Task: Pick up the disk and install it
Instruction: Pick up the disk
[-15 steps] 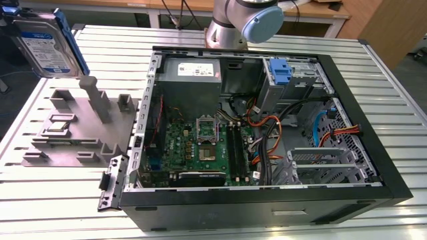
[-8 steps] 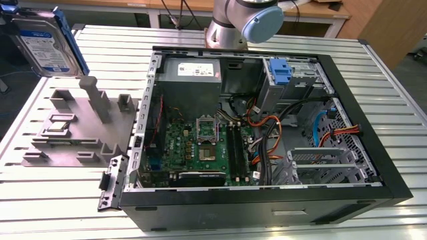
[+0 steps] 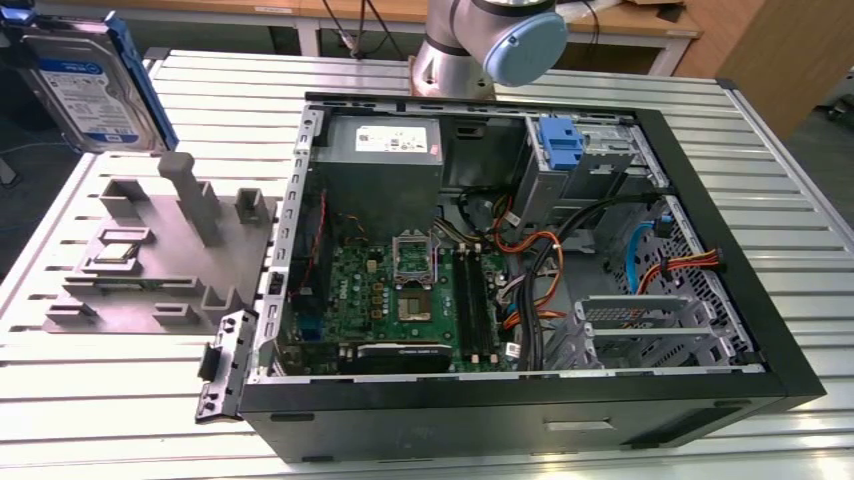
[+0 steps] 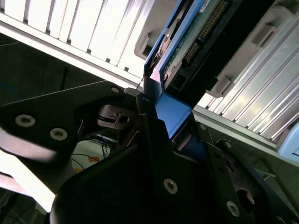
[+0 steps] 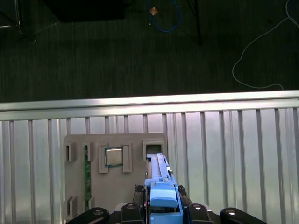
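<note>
Gripper (image 5: 162, 195) is holding the disk (image 5: 161, 179). Its two black fingers (image 5: 139, 190) are pressing on either side of the blue carrier bracket (image 5: 163, 205), and the jaws are standing only as far apart as the bracket allows. In the second wrist view the gripper (image 4: 164, 122) is gripping the bracket's end, and the disk (image 4: 198, 39) is showing its circuit-board face.

In the exterior view the disk (image 3: 91, 85) is hanging on edge with its label outward. It is sitting at about ten o'clock from the computer case (image 3: 534, 400), well apart from it, and appears raised clear of the grey fixture (image 3: 147, 290) below.

Risks, as judged:
- The hold is bearing on plastic at one end only, so the drive's weight could be flexing the bracket and letting the disk tilt or slip.
- The fixture's upright posts (image 3: 194, 205) are standing near the disk's lower edge, so a low pass could be striking them.
- Orange cables (image 3: 681, 263) are lying loose at three o'clock inside the case and could be snagging a corner or hindering seating.

Count:
- one disk, one gripper, one arm (image 3: 487, 40), one case and one fixture;
- one small square chip (image 3: 118, 250) and one green memory stick (image 5: 86, 172) resting in the fixture;
- one blue-handled caddy (image 3: 561, 140) at twelve o'clock in the case, beside one power supply (image 3: 384, 145).
</note>
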